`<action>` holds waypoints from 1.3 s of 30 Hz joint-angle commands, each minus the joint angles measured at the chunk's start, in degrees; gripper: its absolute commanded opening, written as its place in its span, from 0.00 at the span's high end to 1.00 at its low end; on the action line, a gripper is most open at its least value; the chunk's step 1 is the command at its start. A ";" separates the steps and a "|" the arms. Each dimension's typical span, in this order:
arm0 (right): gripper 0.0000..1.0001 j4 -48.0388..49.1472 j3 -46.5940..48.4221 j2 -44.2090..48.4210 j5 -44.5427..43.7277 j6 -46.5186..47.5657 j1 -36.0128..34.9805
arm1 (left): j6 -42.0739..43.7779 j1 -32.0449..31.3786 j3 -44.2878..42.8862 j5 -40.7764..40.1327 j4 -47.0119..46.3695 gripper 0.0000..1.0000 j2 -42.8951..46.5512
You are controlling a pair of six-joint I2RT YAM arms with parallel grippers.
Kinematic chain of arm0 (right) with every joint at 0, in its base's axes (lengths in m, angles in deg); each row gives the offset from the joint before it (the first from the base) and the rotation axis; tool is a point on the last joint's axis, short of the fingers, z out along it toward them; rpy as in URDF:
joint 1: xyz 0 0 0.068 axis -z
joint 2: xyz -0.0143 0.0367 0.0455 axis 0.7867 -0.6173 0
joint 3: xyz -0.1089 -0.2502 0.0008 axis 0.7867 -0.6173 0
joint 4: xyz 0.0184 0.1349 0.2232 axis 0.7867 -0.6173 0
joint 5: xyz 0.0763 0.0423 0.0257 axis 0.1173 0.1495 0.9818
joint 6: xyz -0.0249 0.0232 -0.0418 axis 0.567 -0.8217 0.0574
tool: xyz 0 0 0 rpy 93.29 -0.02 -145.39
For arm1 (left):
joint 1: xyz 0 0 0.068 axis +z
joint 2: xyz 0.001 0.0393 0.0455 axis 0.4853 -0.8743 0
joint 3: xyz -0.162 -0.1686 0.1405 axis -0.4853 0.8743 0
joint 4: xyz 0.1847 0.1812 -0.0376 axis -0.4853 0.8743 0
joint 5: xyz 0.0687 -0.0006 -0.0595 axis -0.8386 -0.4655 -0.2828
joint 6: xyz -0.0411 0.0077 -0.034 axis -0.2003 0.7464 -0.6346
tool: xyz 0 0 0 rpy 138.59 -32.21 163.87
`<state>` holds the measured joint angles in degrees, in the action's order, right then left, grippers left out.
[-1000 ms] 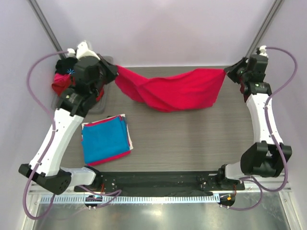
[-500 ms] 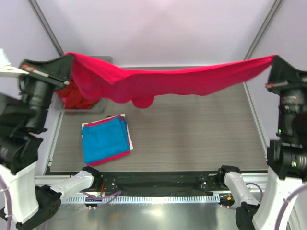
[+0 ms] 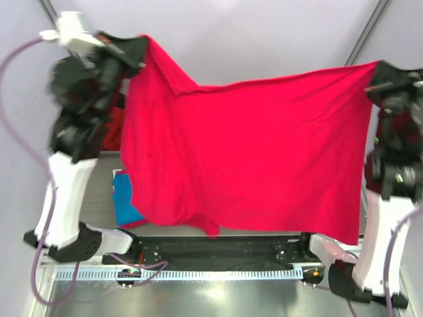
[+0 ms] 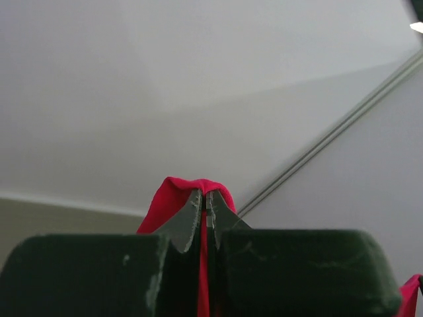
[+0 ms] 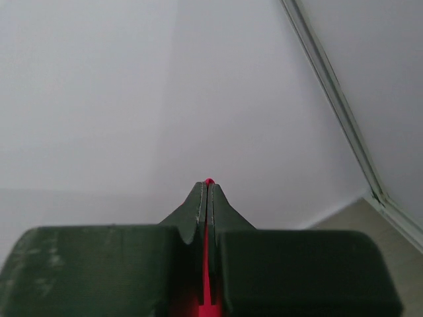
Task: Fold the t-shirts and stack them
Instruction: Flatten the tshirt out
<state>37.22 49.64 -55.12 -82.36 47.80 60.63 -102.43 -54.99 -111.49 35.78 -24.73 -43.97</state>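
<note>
I note that the crimson-pink t-shirt (image 3: 244, 152) now hangs as one broad sheet between the two raised arms. In the top view it fills the frame from the upper left across to the right edge and down to the lower centre. Its bottom hem is uneven, with a small tuck at lower centre. The left gripper (image 4: 203, 201) has its jaws pressed together on a fold of the cloth, which pokes out just above the tips in its wrist view. The right gripper (image 5: 209, 193) is likewise pinched tight on the shirt, with only a thin red sliver showing between the jaws. A second ago the shirt was a bunched swag slung low across the far side of the table (image 3: 102, 188). Half a second ago it was a sagging band stretched across the upper frame. Since then both arms have come down and the cloth has dropped open to its full drop. I judge that the shake-out is nearly complete, and that the shirt is ready to be laid flat for folding. The folded blue t-shirt (image 3: 124, 201) lies at lower left where it lay before. It is now mostly screened by the hanging sheet, so I cannot confirm what lies beneath it.
</note>
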 commanded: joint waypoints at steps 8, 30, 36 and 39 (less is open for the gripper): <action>0.99 4.43 -22.33 -16.59 -9.66 -6.72 0.39 | -10.52 1.00 33.89 -4.34 -23.04 1.00 -13.08; 0.74 13.52 14.97 -71.79 -5.55 -14.11 4.43 | -5.28 5.83 -20.72 1.63 -32.21 0.74 -72.41; 0.14 10.27 15.71 -68.23 -3.17 -14.20 4.87 | -2.01 6.35 -13.75 1.54 -33.01 0.00 -66.55; 0.13 8.96 8.07 -60.68 -1.24 -13.76 4.78 | -3.15 6.18 -5.21 2.77 -32.31 0.00 -57.06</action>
<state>48.00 62.30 -125.74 -85.79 33.98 65.70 -107.02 -48.65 -121.30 37.27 -54.80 -112.25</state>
